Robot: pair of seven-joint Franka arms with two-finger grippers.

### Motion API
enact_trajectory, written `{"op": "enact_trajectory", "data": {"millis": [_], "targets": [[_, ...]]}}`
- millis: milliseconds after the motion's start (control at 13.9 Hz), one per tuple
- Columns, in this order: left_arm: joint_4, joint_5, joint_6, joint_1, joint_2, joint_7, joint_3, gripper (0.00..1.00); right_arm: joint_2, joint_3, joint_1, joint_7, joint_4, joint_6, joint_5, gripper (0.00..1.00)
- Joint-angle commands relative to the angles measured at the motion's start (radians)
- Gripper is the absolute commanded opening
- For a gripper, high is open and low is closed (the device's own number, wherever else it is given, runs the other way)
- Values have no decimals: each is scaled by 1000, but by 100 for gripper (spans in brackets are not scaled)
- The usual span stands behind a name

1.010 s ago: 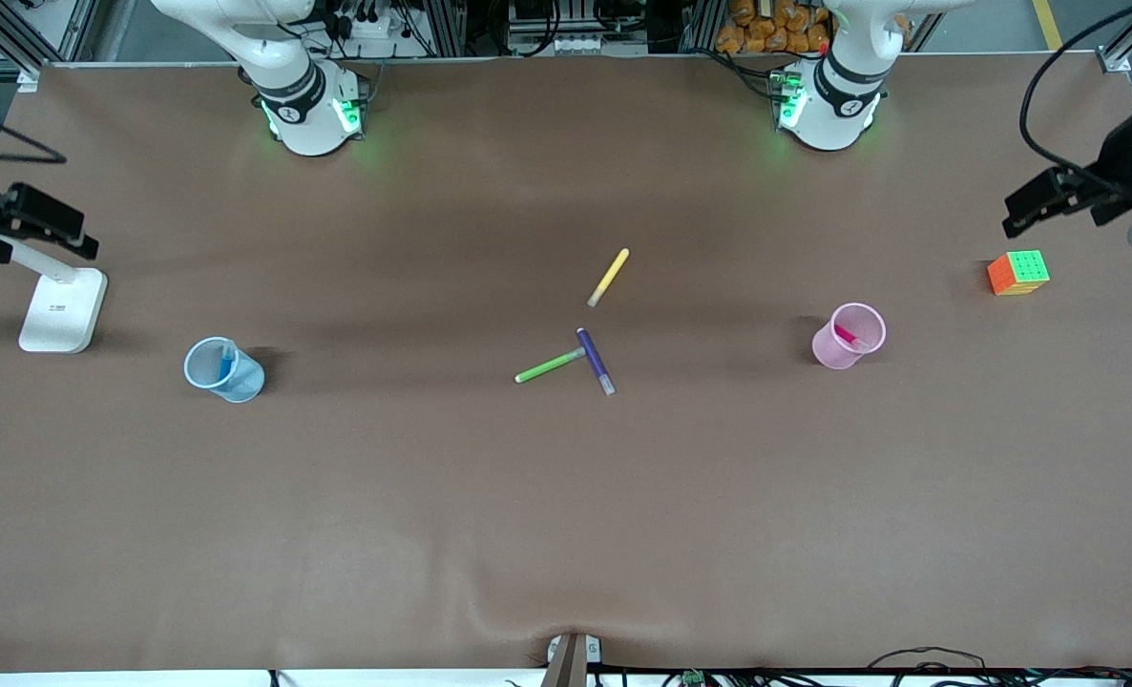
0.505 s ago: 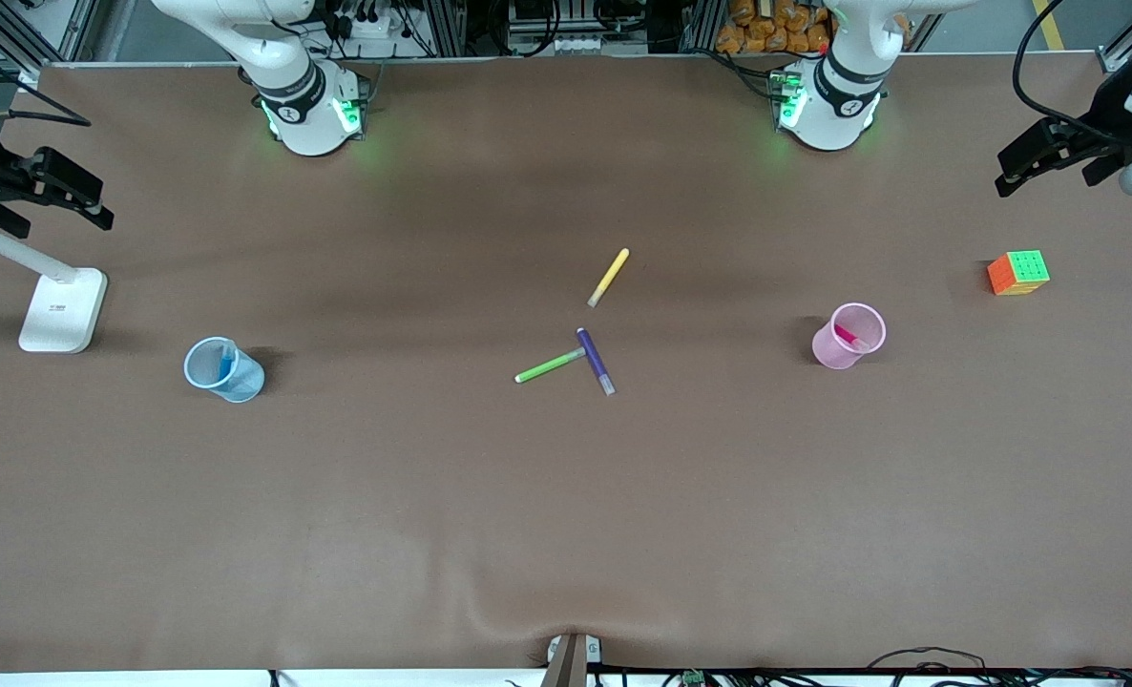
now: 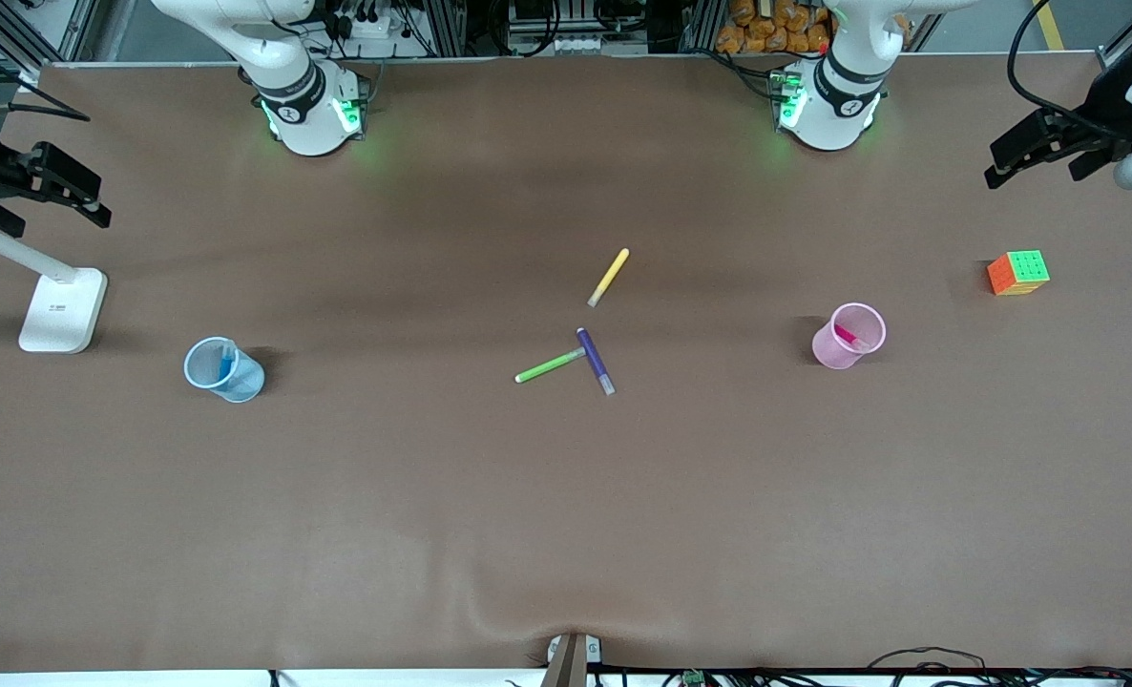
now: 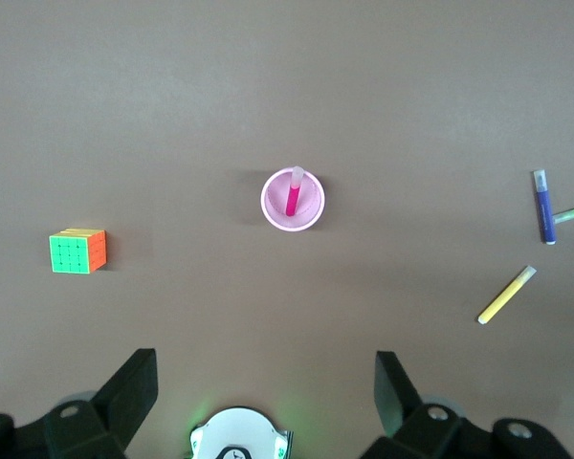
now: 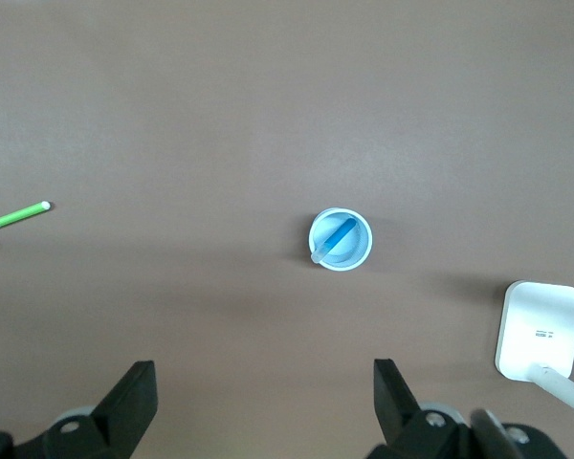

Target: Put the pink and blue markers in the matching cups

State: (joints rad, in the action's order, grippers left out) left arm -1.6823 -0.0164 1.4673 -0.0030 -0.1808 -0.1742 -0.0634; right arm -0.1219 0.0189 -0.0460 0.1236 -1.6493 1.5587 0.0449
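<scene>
The pale pink cup (image 3: 848,335) stands upright toward the left arm's end of the table, with the pink marker (image 3: 849,335) leaning inside it; both also show in the left wrist view, cup (image 4: 308,212) and marker (image 4: 293,193). The pale blue cup (image 3: 223,369) stands toward the right arm's end and holds the blue marker (image 3: 226,363); the right wrist view shows this cup (image 5: 357,249) and marker (image 5: 337,237). My left gripper (image 3: 1038,157) (image 4: 265,368) is open and empty, high over the table's end. My right gripper (image 3: 46,191) (image 5: 265,378) is open and empty, high over the other end.
A yellow pen (image 3: 609,277), a green pen (image 3: 549,365) and a purple pen (image 3: 596,361) lie mid-table. A colour cube (image 3: 1017,273) sits near the pink cup. A white lamp stand (image 3: 62,307) stands under my right gripper.
Both grippers have drawn back toward the robots' side of the table, most of it in the first half second. The cups, markers and loose pens have not moved.
</scene>
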Motion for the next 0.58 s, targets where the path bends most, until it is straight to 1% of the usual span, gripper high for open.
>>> {"op": "enact_trajectory", "data": {"millis": [0,72,505], "targets": [[53,-10,-30,-11,33,15,2,100,73,-1,2,7,113,-80,-11,100],[62,-8,-39,-11,38,15,2,100,83,-2,1,10,124,-112,-11,100],[64,-5,-41,-9,38,6,2,100,82,1,14,10,124,-112,-19,100]]}}
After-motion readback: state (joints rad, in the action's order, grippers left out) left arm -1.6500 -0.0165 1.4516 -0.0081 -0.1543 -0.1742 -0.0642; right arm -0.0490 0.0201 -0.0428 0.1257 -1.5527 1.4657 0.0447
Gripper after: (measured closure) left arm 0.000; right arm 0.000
